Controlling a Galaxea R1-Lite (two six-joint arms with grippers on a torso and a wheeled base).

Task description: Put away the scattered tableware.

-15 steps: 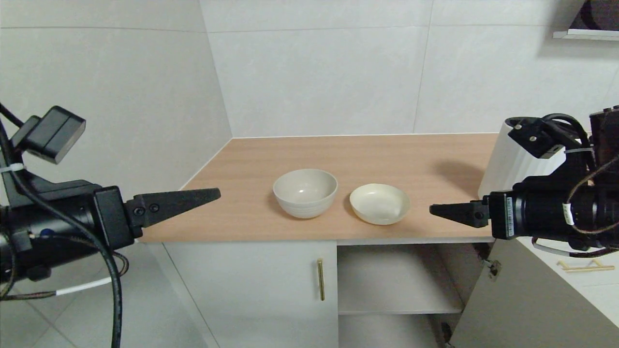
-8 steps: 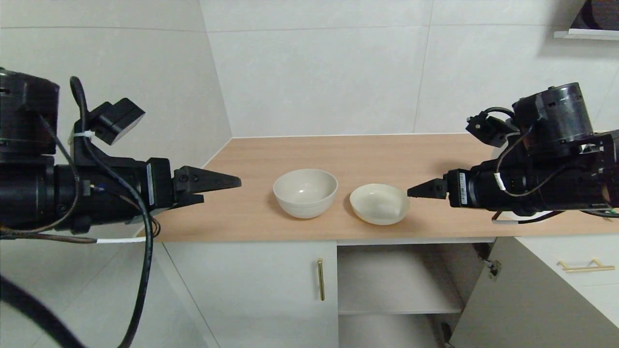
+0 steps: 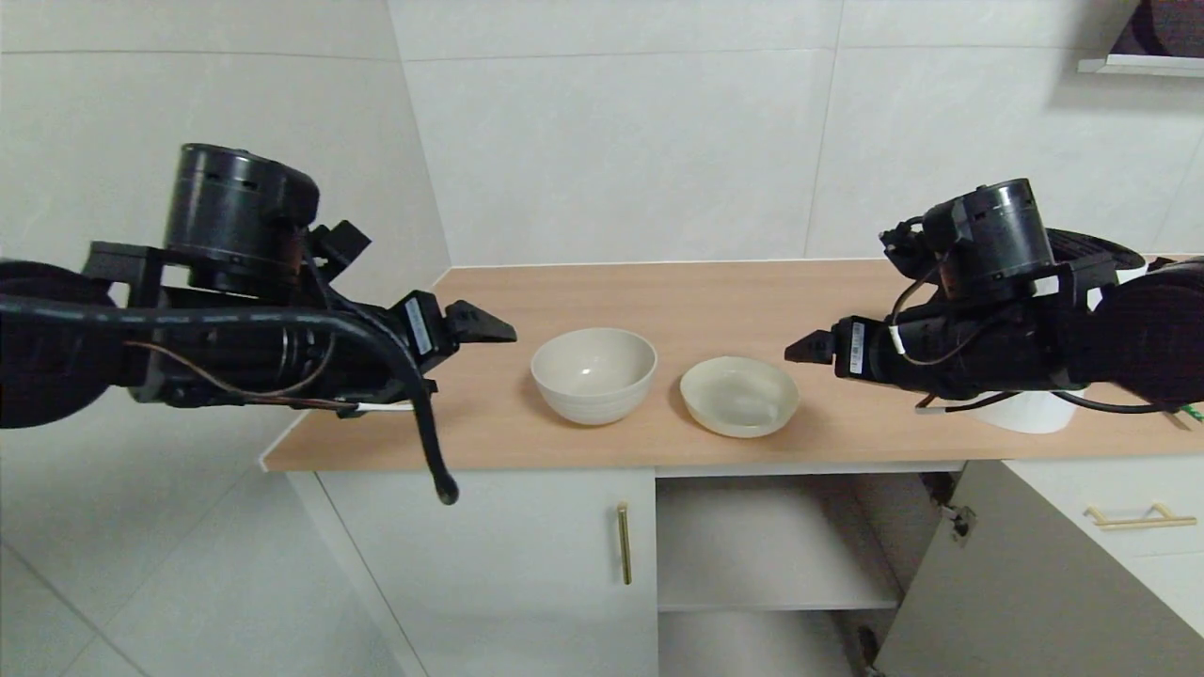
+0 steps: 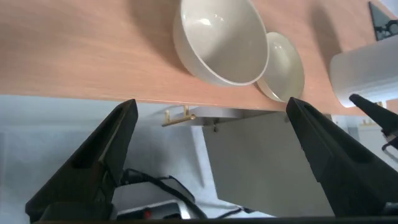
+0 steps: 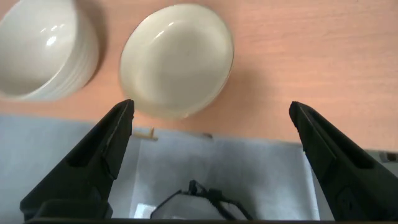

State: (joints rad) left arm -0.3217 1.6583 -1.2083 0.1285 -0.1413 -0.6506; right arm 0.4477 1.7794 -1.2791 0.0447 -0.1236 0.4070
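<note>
now, both pieces sit near the front edge of the counter [image 3: 752, 291], the dish above the open cabinet [image 3: 762, 545], so each approach should probably come in low and level, closing on a rim without nudging anything off. the deep bowl [image 3: 593, 374] stands upright by the left gripper [image 3: 489, 331]. the shallow dish [image 3: 739, 395] lies just beside it, by the right gripper [image 3: 800, 350]. both grippers have their fingers spread wide and hold nothing. bowl and dish look pale, glossy and likely slippery.

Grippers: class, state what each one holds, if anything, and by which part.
Nothing is held. The left gripper and right gripper are both open, apart from the deep bowl and shallow bowl, which sit on the counter.
</note>
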